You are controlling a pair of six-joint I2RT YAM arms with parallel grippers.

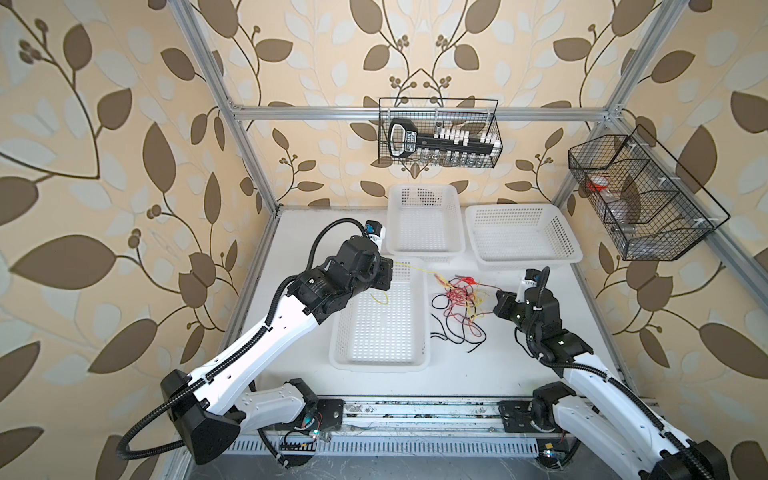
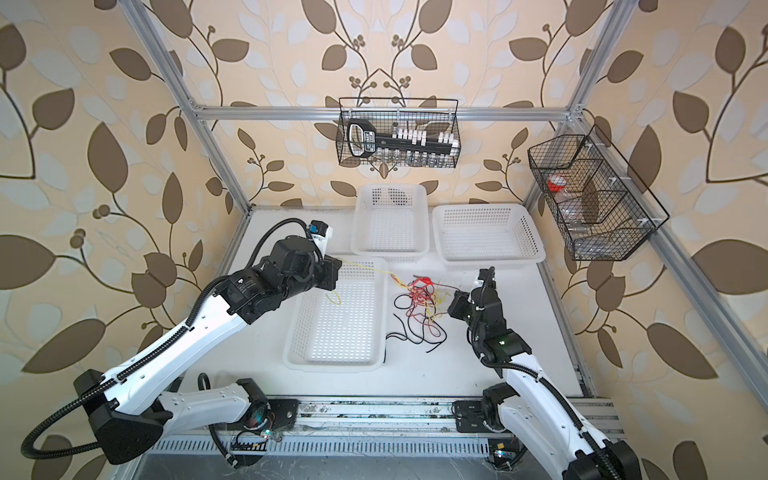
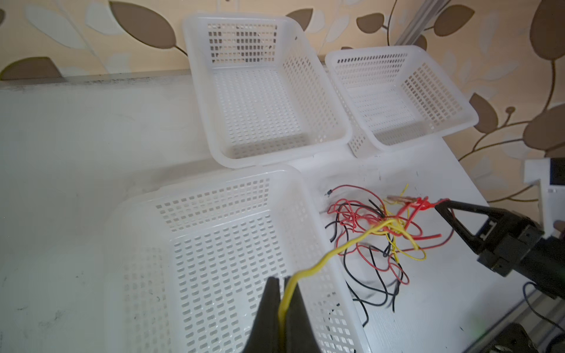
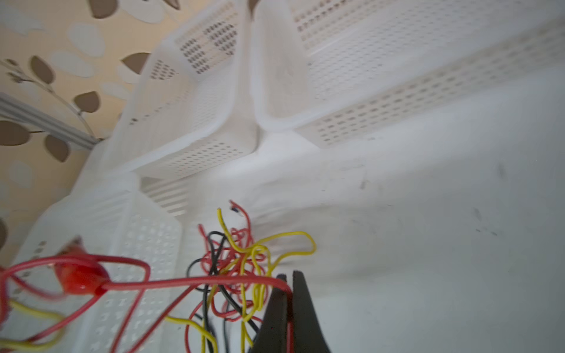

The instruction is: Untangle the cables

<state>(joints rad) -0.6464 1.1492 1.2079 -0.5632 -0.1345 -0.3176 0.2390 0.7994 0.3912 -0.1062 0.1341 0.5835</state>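
Two strands leave the cable tangle [image 1: 457, 301] on the worktop [image 1: 478, 374] in opposite directions: the yellow cable [image 3: 336, 247] pinched by the left claw [image 3: 280, 279] over the white basket [image 1: 380, 365], the red cable [image 4: 195, 279] pinched by the right claw [image 4: 289, 275].

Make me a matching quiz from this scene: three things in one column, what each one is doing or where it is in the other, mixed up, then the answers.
Column one
1. left gripper
2. right gripper
3. black cable

Column two
A. lies on the table
B. shut on the yellow cable
C. shut on the red cable

Pairs: 1-B, 2-C, 3-A
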